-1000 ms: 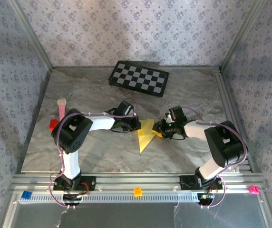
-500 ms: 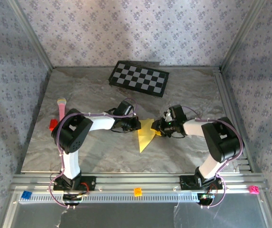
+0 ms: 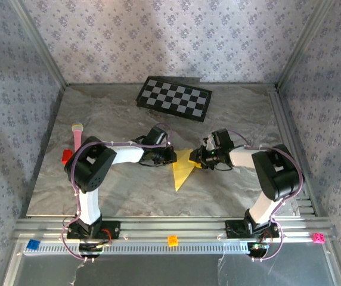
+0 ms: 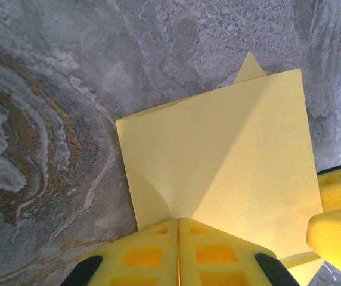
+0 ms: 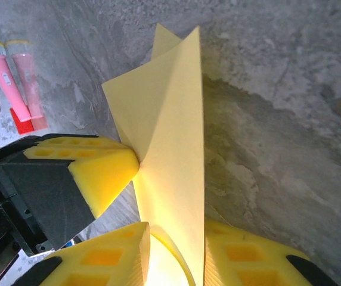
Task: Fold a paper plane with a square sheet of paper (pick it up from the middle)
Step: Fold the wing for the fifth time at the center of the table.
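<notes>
Both claws on the folded paper (image 3: 182,168), mid-table (image 3: 117,113).
Left claw (image 4: 178,253) pinched tight on one paper edge. Right claw (image 5: 173,262) straddles the raised opposite flap, jaws narrowly apart; can't tell whether it grips.

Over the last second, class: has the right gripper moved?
Yes. The right gripper has crept slightly away from the arm bases, toward the checkerboard, and a little leftward in the top view.

One yellow sheet of paper (image 3: 181,168), one checkerboard (image 3: 174,99), one pink microphone (image 5: 5,68). Four blocks: red block (image 3: 67,156), blue block (image 3: 33,244), orange block (image 3: 172,240), magenta block (image 3: 318,238). Two arms: left arm (image 3: 90,170), right arm (image 3: 278,173).
</notes>
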You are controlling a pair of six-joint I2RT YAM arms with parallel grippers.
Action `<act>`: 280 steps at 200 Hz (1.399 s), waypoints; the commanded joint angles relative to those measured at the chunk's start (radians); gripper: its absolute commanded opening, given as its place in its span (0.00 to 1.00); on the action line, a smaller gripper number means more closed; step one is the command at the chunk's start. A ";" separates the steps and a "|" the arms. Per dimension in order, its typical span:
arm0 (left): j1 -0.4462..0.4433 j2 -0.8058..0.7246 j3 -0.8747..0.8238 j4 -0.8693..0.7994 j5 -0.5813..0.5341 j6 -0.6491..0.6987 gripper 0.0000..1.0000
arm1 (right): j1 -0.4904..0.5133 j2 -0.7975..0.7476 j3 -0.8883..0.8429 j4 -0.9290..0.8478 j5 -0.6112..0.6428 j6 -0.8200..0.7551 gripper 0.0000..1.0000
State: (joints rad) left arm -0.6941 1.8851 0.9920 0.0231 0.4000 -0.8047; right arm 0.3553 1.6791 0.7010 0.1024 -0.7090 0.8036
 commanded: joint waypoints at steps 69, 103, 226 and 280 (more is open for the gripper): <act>-0.004 -0.030 -0.019 -0.049 -0.024 -0.001 0.10 | -0.025 0.077 0.059 -0.058 -0.072 -0.091 0.17; -0.006 -0.040 -0.027 -0.034 -0.035 -0.003 0.16 | -0.027 0.083 0.071 -0.067 -0.080 -0.096 0.03; -0.251 -0.249 -0.002 -0.208 -0.484 0.277 0.33 | 0.027 -0.082 -0.081 0.133 0.199 0.382 0.00; -0.404 -0.199 0.017 -0.225 -0.679 0.433 0.40 | 0.032 -0.108 -0.075 0.107 0.217 0.397 0.00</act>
State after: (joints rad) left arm -1.0409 1.6585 0.9741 -0.1631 -0.1314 -0.4831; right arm 0.3843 1.5997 0.6327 0.2104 -0.5167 1.1637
